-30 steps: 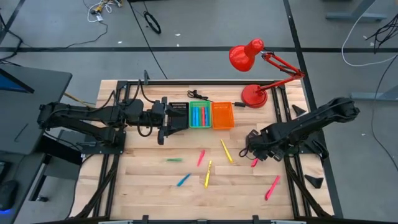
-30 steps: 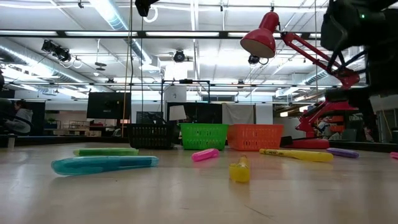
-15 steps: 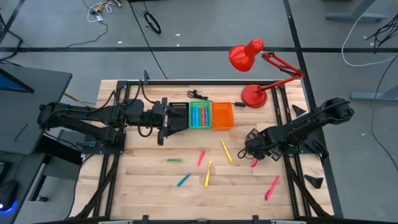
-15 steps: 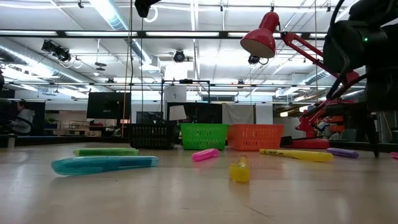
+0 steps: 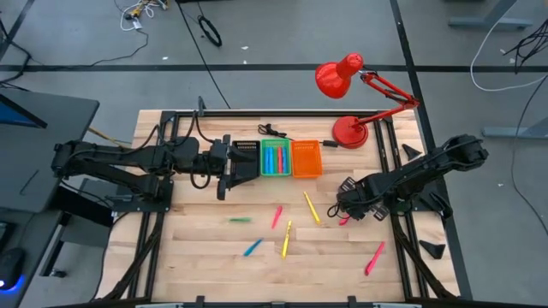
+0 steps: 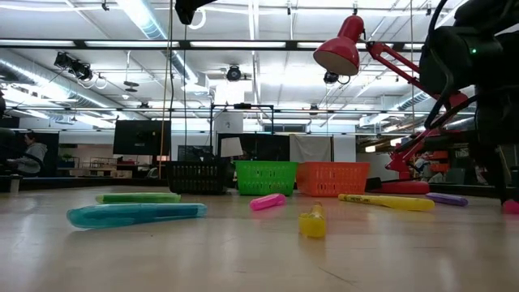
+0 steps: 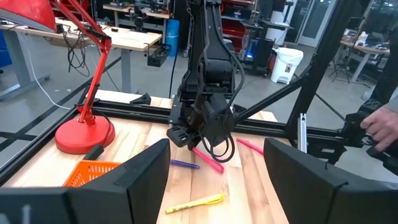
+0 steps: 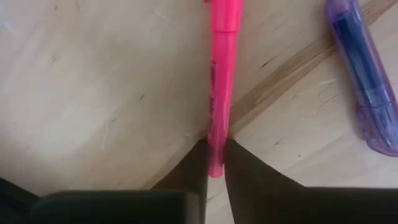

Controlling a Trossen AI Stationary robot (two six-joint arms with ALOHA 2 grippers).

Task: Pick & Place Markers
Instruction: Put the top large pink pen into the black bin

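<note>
Several markers lie loose on the wooden table: green [image 5: 240, 220], pink-red [image 5: 276, 216], two yellow [image 5: 287, 238] [image 5: 312, 208], blue [image 5: 252, 247], pink [image 5: 375, 257]. My right gripper [image 8: 215, 169] points down at the table's right side and is shut on a pink marker [image 8: 222, 81]. A purple marker [image 8: 364, 81] lies beside it. My left gripper [image 7: 217, 186] hangs open above the table's left part, in front of the bins, with nothing between its fingers. My right gripper pinches the pink marker by one end [image 8: 216, 158] between its two fingertips [image 8: 196, 168]. The fingers come from above, pointing down, one on each long side. The marker lies flat on the table, its other end reaching away from the fingers.
A black bin [image 5: 246, 156], a green bin [image 5: 276, 159] with markers inside and an orange bin [image 5: 306, 159] stand in a row at the far middle. A red desk lamp [image 5: 351, 128] stands at the far right. A person's hand [image 7: 379, 127] shows beyond the table.
My right gripper has sunk toward the table over the pink marker, and its fingers have shut on the marker's end. The marker stays on the wood.
</note>
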